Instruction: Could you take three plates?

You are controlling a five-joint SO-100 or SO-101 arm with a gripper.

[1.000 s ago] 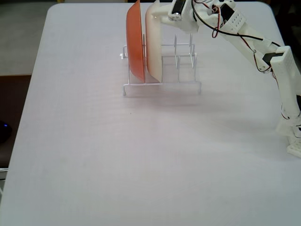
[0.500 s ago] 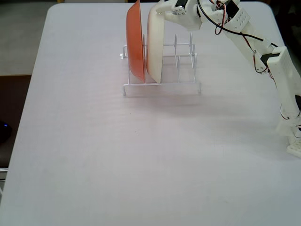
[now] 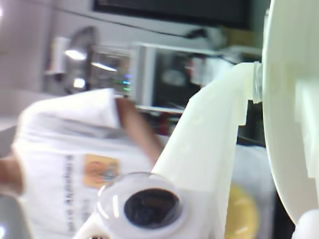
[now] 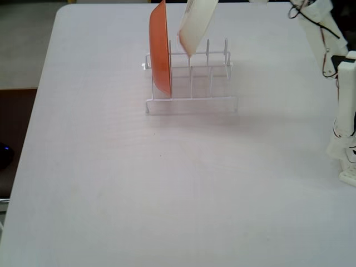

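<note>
A white wire dish rack (image 4: 189,83) stands on the pale lilac tabletop (image 4: 167,189), and an orange round plate (image 4: 161,50) sits upright in its left-hand slot in the fixed view. Just beside it, a cream-white round plate (image 4: 196,25) hangs tilted above the rack, its lower edge near the wire prongs and its top running out of frame, where the white arm (image 4: 339,83) reaches in. In the wrist view the white plastic tool (image 3: 249,164) fills the foreground, with a broad white curved surface (image 3: 289,99) along the right edge that is probably this plate's rim pinched in the tool, though the blur leaves that uncertain; the jaws stand shut. A person in a white printed shirt (image 3: 75,164) is blurred behind. The step looks like lifting the cream plate clear: it should rise straight along the slot before swinging away, so its lower edge neither snags a prong nor knocks the orange plate.
</note>
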